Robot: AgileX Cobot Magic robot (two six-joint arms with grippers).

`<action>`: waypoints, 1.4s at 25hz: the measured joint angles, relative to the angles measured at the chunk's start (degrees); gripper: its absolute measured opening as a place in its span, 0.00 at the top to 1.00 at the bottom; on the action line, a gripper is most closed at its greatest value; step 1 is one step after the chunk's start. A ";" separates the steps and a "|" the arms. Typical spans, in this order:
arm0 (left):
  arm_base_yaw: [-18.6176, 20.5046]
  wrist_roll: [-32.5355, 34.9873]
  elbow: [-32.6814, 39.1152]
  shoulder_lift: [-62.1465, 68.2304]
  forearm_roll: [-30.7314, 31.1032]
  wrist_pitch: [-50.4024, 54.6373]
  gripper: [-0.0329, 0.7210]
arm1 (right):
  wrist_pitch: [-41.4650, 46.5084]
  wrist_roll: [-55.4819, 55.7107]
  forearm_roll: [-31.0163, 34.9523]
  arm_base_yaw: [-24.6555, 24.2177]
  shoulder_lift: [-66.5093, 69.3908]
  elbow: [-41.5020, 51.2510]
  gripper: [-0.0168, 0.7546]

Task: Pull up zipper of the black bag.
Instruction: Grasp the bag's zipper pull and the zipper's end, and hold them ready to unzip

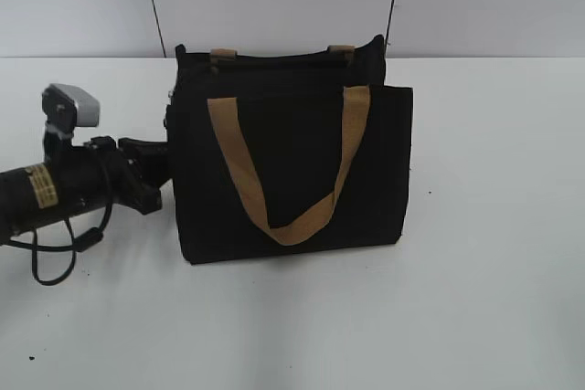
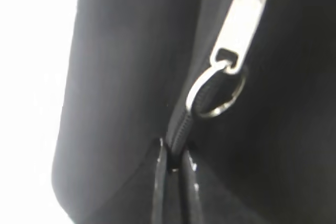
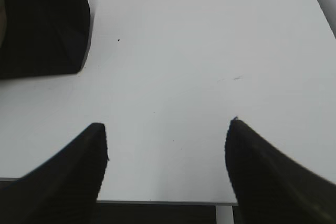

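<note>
Fingertips of our left gripper pinch together on the zip track, just at 6 o'clock of the zipper, steadying the black bag for the pull. Our right gripper hangs spread over the table, holding nothing.

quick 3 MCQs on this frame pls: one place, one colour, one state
1. Where is the left claw?
A. at the bag's left side
B. above the bag
C. in front of the bag
2. What colour are the bag's straps?
A. red
B. tan
C. white
3. How is the right claw?
A. shut on a strap
B. shut on the zipper
C. open over bare table

1 A: the left claw meets the bag on its left side, below the zipper.
2 B: straps are tan.
3 C: right claw has its jaws spread over the table.
</note>
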 joint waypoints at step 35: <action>-0.15 -6.32 1.35 -34.25 2.10 22.88 0.91 | -9.68 -15.53 14.17 0.00 18.34 -4.36 0.28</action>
